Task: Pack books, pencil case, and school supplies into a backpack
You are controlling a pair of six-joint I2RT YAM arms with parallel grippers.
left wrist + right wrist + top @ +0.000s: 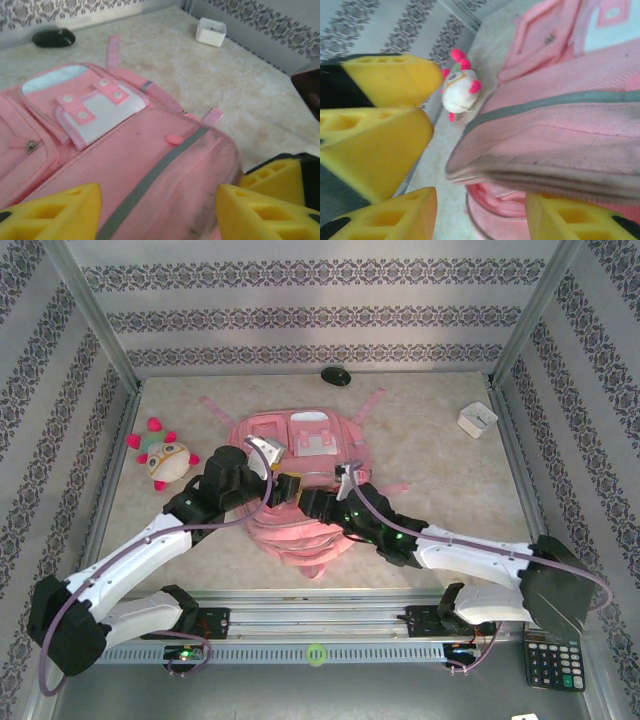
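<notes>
**A:** Top view first. Why is the backpack (300, 455) lying flat in the middle of the surface (430, 490), pockets up?

**B:** My guess is it's so the near end faces the arms and both can work on the opening. The left hand (283, 486) and right hand (306, 502) meet right over that end, almost nose to nose. The plush toy (165, 458) sits off to one side and the white box (477, 420) is in the far corner, both well apart from the bag.

**A:** Left wrist view?

**B:** The left hand's fingers (55, 212) are spread wide with nothing pinched. The bag's grey-striped panel runs under the gap. Can't tell if the tips touch it.

**A:** And the right wrist?

**B:** The right hand's fingers (580, 220) stand apart too, straddling the bag's lower lip. Bare surface shows beside one finger, so I'd say it isn't clamping. Looks lined up to grab that edge and pull the mouth open.
</notes>
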